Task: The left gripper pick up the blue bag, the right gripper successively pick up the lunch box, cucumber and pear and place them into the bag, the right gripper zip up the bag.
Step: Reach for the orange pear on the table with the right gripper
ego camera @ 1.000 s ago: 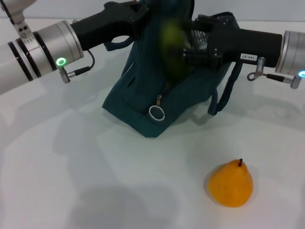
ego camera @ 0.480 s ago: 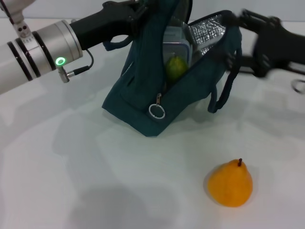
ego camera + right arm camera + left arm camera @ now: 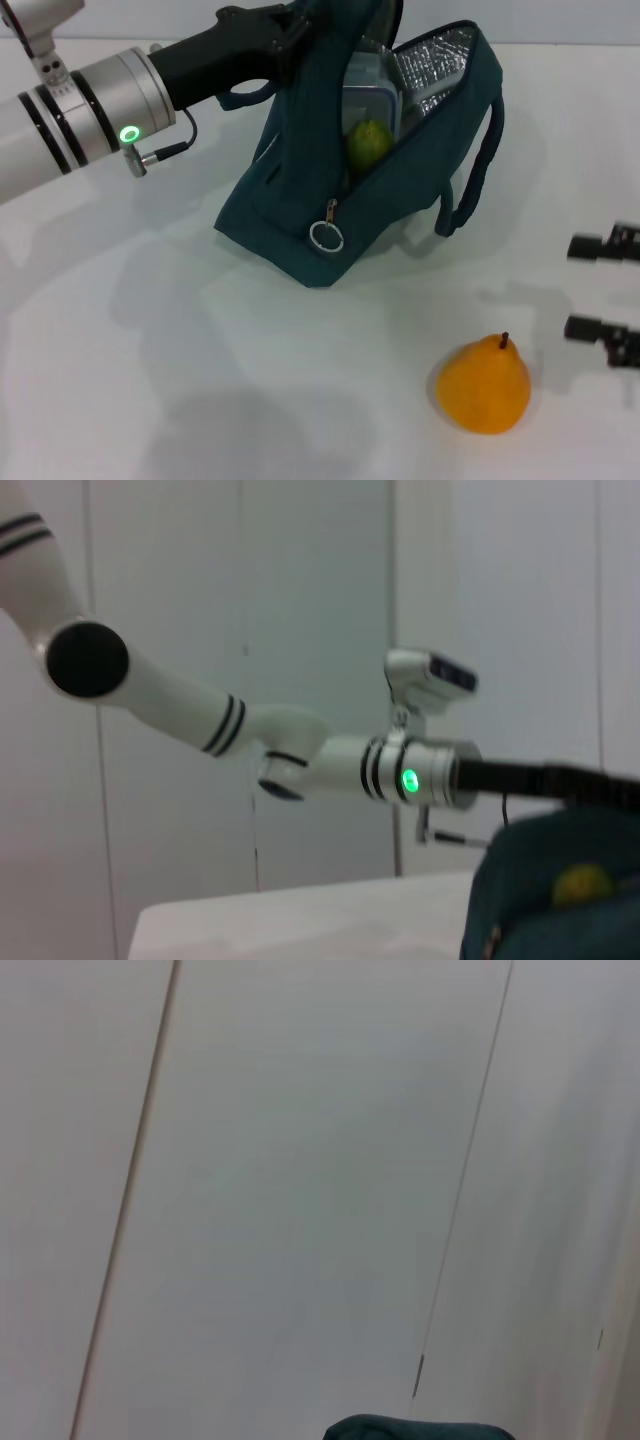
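left pincer (image 3: 300, 25): clamped on blue bag (image 3: 300, 215), held open | right pincer (image 3: 600, 290): spread, empty, beside pear (image 3: 484, 385) | bench (image 3: 150, 380) | no legible writing

Robot test room or lab, plain white table (image 3: 200, 400), bare white panelled wall (image 3: 300, 1160) behind the white robot arm (image 3: 200, 715)

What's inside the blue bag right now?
Through the open top of the blue bag, the lunch box stands against the silver lining, with the cucumber end poking up before it. Their lower parts are hidden. The pear is on the table.
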Robot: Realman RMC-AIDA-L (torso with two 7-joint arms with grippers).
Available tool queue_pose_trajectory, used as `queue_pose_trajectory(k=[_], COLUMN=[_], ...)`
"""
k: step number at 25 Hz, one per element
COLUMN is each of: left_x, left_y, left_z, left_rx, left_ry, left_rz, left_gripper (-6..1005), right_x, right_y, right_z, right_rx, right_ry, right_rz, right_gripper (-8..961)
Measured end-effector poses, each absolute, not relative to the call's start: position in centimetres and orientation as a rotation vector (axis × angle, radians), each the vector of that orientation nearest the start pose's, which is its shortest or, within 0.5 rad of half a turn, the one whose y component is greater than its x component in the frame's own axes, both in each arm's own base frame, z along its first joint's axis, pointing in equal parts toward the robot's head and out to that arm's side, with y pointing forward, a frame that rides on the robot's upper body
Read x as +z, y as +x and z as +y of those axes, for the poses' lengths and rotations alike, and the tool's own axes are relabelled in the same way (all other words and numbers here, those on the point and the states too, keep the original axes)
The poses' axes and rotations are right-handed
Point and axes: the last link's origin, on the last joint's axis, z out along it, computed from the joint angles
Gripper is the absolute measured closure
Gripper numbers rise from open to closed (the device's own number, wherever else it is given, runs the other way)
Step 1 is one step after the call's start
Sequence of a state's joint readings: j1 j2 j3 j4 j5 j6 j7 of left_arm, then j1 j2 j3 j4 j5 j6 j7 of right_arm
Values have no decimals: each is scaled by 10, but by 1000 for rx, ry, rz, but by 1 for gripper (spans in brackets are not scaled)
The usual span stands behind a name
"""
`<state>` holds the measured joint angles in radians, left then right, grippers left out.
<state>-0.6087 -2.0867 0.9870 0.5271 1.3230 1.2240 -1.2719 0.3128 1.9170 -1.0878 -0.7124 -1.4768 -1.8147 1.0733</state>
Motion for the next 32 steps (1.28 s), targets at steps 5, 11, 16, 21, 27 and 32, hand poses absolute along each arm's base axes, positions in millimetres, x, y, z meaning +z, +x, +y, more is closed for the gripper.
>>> queue_pose_trajectory(k=[5,11,16,21,27,32], left_x=[-9,-9,-10,-10,-11,-11], left_y=[-203,-204,-203,-203,-203,-203], left_z=[392,392,391,391,391,392], left_rx=[-1068,-1066,-1066,-1058,-1053,-1047], left_ry=[-2346,-2350,-2356,-2359,-2360,-2360], left_rz=[-606,-606,-603,-588,-576,-561], left_gripper=[908,906,905,904,903,902], right_x=[26,-4,-12,-16,-24,-30], right_y=[283,284,285,285,282,279], right_z=[260,254,255,258,263,262], right_rx=[988,988,950,921,897,886], right_ry=[-2748,-2767,-2784,-2782,-2795,-2840], right_rz=[174,194,213,222,229,200], right_gripper=[259,261,288,350,425,519])
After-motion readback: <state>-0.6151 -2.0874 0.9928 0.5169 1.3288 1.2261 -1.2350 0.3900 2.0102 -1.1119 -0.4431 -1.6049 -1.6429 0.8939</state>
